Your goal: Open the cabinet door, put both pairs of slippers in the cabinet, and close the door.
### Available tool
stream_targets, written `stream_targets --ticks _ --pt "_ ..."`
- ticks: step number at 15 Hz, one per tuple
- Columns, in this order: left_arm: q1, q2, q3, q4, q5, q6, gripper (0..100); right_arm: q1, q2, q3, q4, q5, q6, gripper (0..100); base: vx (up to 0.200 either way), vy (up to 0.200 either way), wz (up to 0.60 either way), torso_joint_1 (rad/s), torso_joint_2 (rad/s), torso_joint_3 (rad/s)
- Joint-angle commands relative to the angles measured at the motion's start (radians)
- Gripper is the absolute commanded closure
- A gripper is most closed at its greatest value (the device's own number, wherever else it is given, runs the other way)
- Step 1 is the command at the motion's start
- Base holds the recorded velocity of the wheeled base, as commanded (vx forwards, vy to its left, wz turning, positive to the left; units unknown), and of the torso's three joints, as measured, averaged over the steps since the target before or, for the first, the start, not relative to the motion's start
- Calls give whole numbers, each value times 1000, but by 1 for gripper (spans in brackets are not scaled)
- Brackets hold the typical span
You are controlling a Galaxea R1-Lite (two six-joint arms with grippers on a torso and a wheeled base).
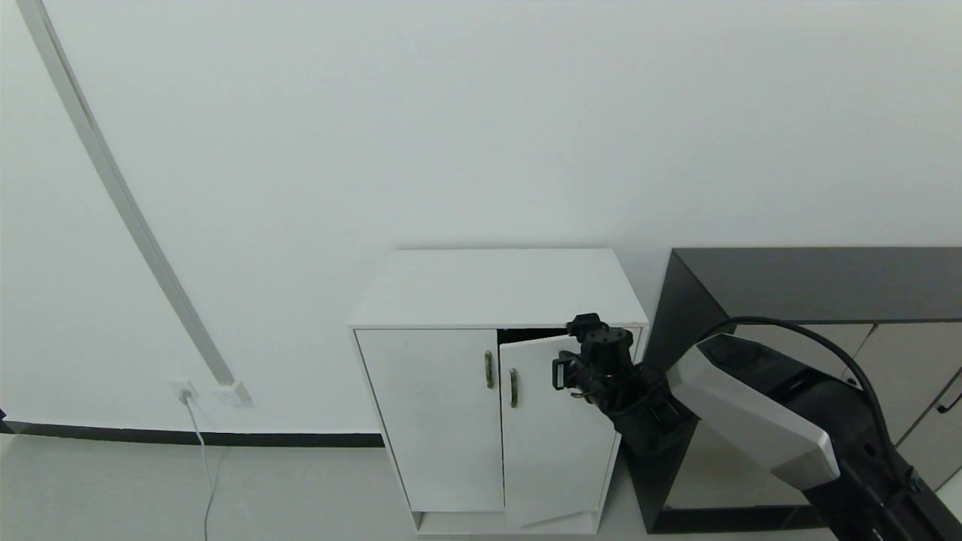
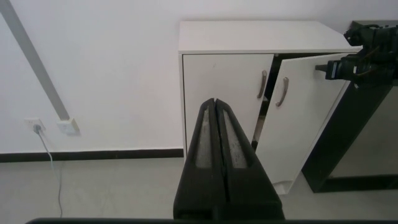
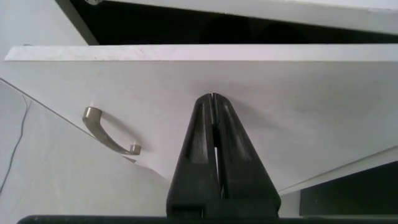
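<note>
white cabinet | right door slightly ajar | left shut

The grey floor carries the white cabinet at its far side, with a dark cabinet just right of it.

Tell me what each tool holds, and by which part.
Nothing. Both are shut and empty: the left tool in open air, the right tool before the ajar cabinet door.

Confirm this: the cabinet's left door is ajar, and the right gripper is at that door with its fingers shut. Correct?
Not quite: the right door is the one ajar, while the left door sits closed, as the head view shows. The right gripper is at that ajar door, fingers shut.
</note>
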State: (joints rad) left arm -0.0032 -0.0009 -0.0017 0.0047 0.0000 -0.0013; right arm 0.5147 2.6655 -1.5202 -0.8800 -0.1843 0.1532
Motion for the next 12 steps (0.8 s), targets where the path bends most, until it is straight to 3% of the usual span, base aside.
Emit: stream_targets --ticks 1,12 --pt "0 1 0 0 0 0 100 1 11 -20 4 0 0 100 0 0 0 0 0 0" --pt "0 1 0 0 0 0 100 -13 33 -117 72 -1 0 100 0 0 0 0 0 0"
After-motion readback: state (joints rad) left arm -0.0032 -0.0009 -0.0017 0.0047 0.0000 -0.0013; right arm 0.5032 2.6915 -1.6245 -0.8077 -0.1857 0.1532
